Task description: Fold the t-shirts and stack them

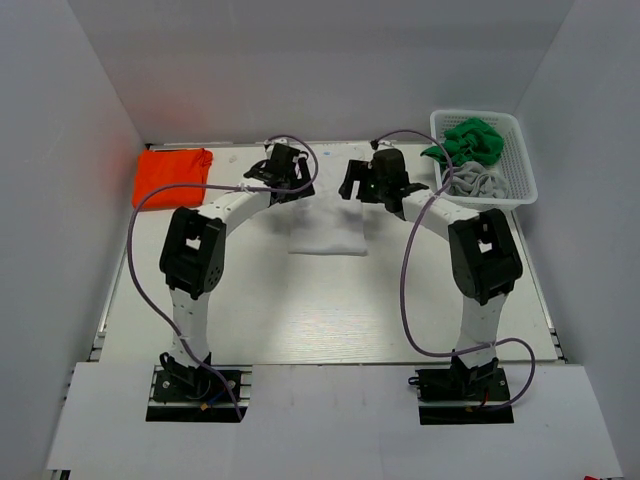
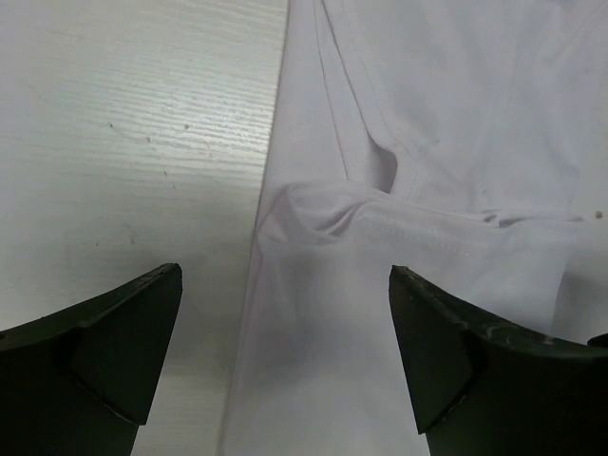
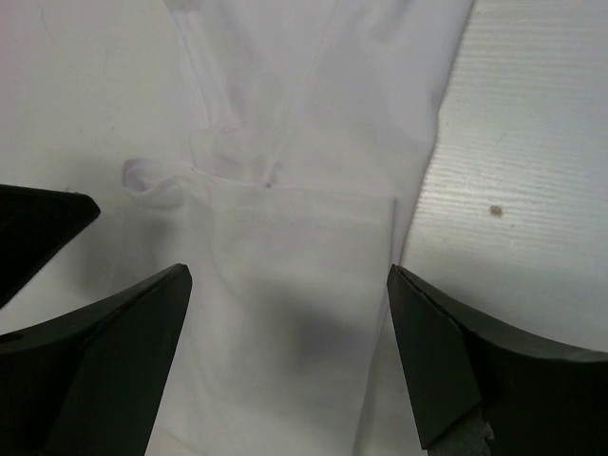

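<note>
left tool (image 2: 285, 275) and right tool (image 3: 288, 271) both gape, released, over the white shirt (image 1: 325, 238) at mid-frame; orange shirt (image 1: 170, 176) lies folded upper left on the tabletop (image 1: 300, 310).

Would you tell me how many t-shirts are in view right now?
4: orange shirt, folded, far left; white shirt, centre; green shirt and grey shirt, both in the basket. Others may lie hidden beneath those two.

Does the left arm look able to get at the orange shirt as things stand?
Probably yes. The orange shirt lies uncovered, left of the left gripper. Nothing stands between them, and the gripper's jaws are open and empty.
</note>
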Robot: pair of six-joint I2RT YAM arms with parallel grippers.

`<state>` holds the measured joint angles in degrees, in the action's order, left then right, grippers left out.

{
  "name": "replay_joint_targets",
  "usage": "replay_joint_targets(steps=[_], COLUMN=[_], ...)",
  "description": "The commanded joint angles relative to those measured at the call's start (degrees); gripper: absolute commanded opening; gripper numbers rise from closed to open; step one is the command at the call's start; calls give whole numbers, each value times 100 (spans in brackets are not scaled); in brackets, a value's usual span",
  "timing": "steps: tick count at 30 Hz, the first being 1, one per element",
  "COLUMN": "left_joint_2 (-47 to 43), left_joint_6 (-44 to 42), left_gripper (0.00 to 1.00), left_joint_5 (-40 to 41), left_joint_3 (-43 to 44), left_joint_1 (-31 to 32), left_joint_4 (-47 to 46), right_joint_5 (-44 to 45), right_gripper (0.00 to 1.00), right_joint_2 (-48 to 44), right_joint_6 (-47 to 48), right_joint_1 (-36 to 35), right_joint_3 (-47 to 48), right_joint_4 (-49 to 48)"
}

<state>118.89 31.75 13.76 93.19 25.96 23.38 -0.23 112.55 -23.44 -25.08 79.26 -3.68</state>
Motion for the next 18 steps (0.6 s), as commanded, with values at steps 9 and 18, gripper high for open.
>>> replay_joint_targets(steps=[9,18], left_joint_2=[-1746,-1606], left_joint_6=[41,148], left_gripper=[100,81], left_joint_5=[-1505,-1815], left_joint_3=[-2479,-3114], left_joint_1=[146,147], left_joint_4=[-360,-703], right_joint_5=[-935,-1120], right_gripper=[90,90], right_joint_2=[-1666,-1579], right_joint_6=[-389,-574], right_joint_1=[-23,-41], right_joint_3=[-2167,-2837], right_joint_4=[52,-361])
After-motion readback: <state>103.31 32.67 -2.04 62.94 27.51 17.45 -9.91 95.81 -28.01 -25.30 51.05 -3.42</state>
